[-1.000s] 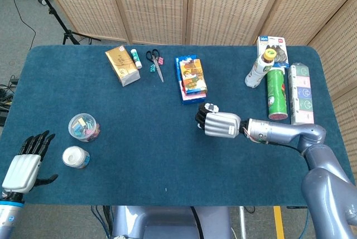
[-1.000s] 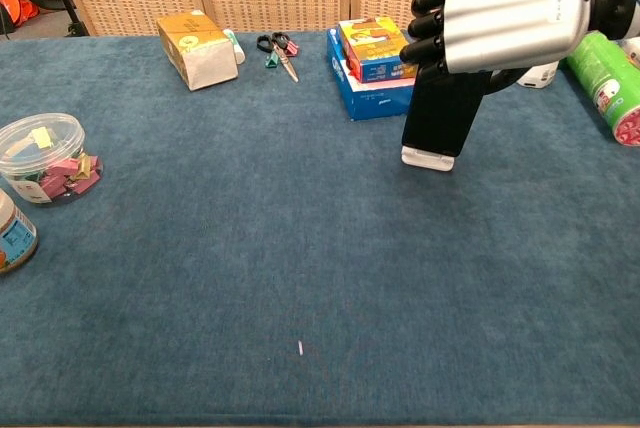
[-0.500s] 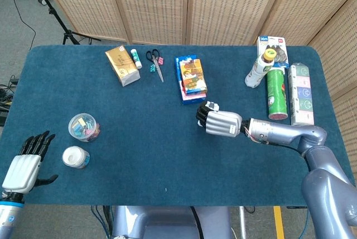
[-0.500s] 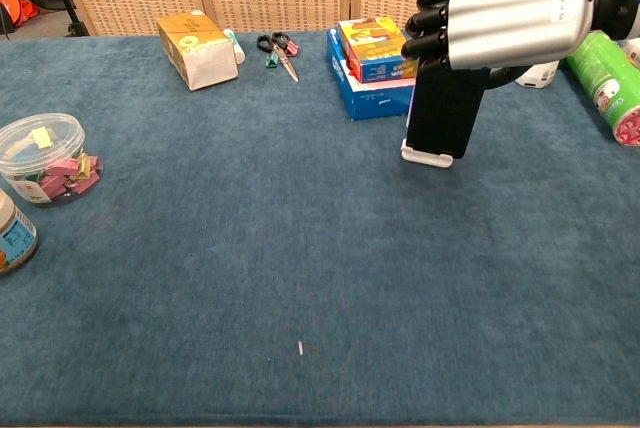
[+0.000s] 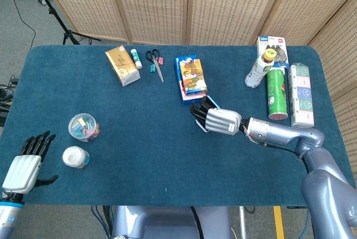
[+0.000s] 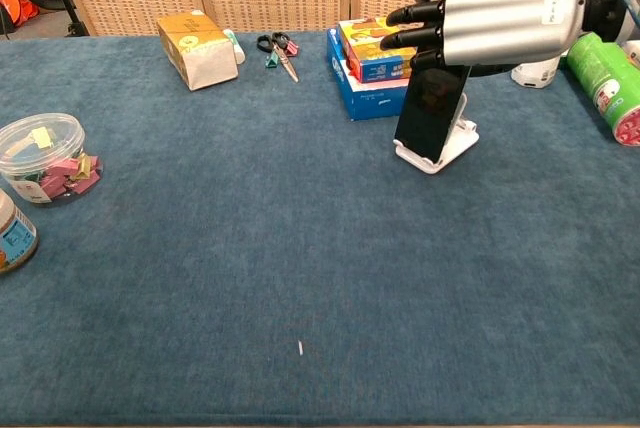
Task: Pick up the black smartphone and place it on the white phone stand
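The black smartphone (image 6: 430, 113) leans back, tilted, on the white phone stand (image 6: 447, 147) in the right middle of the blue table. My right hand (image 6: 500, 13) hovers just over the phone's top edge, its fingers stretched out straight to the left and no longer wrapped around the phone; its thumb is hidden. In the head view the right hand (image 5: 220, 120) covers the phone and most of the stand. My left hand (image 5: 25, 163) stays at the front left table edge, fingers spread, holding nothing.
A stack of blue boxes (image 6: 370, 63) stands right behind the stand. A green can (image 6: 605, 73), a bottle (image 5: 259, 68) and a long packet (image 5: 301, 94) lie to the right. Scissors (image 5: 155, 63), a gold box (image 5: 122, 65) and two jars (image 5: 83, 126) are further left.
The right hand's fingers have uncurled from the phone and lifted off it. The phone has turned with the stand to face more to the left. The left hand has not moved.
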{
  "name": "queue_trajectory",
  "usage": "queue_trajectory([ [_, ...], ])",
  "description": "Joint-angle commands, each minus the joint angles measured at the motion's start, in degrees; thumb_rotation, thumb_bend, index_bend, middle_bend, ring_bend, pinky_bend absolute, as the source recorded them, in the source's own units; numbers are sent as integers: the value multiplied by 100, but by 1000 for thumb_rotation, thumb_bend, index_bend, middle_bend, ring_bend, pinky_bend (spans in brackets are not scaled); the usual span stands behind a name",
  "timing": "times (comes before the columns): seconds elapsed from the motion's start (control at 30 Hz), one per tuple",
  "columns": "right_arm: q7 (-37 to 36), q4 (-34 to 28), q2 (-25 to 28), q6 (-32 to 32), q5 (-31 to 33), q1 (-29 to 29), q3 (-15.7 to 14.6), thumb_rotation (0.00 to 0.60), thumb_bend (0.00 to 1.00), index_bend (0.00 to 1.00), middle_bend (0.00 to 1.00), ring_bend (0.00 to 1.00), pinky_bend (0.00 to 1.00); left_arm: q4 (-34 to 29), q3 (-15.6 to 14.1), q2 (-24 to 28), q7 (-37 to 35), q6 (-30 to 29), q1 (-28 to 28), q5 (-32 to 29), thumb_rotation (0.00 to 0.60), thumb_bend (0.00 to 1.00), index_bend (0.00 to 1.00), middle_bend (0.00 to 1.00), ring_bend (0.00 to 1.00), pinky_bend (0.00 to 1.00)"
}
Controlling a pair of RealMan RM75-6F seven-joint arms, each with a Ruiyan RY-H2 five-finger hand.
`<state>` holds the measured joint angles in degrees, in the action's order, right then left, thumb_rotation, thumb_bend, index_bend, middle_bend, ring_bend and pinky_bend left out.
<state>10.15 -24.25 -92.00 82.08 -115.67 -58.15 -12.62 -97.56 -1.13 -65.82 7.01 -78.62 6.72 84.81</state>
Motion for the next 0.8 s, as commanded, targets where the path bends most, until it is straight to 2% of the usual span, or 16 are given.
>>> queue_trajectory([
  [0.03,95,-67,43,-72,65,21,37,600,347,380,181,175,318,-5,-4,6,-8,1,0,5,600,0,0,0,0,0],
  [0.37,208,-183,248,-56,72,192,-68,600,350,381,181,174,317,-14,-17,17,-5,-3,-2,24,600,0,0,0,0,0],
  [0.57,238,-184,318,183,-12,408,-199,600,348,380,181,175,317,-5,-30,-3,43,8,6,45,600,0,0,0,0,0],
  [0.8,359,-229,346,298,84,540,-123,600,332,375,172,174,315,-12,-48,-16,68,-20,-6,84,600,0,0,0,0,0],
])
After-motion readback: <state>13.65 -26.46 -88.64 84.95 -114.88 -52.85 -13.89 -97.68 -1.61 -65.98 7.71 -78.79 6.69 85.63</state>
